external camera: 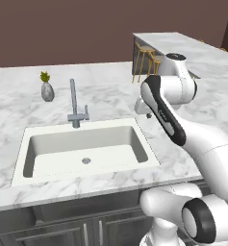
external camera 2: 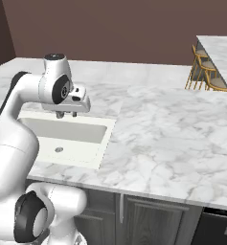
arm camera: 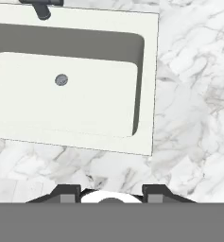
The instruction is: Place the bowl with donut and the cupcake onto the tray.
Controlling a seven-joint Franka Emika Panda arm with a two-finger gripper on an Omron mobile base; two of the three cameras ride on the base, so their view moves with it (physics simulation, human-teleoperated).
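The gripper (arm camera: 111,191) is hanging with its jaws apart over the marble worktop (arm camera: 189,94) right of the sink (arm camera: 66,90). Judging ahead, the bowl, still out of view, is probably asking for a rim pinch.

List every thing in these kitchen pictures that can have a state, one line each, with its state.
gripper: open, holding nothing, above the counter beside the sink.
sink: dry, basin bare.
faucet: off, no water running.
vase: upright on the counter, holding a plant.
stools: upright at the far counter.
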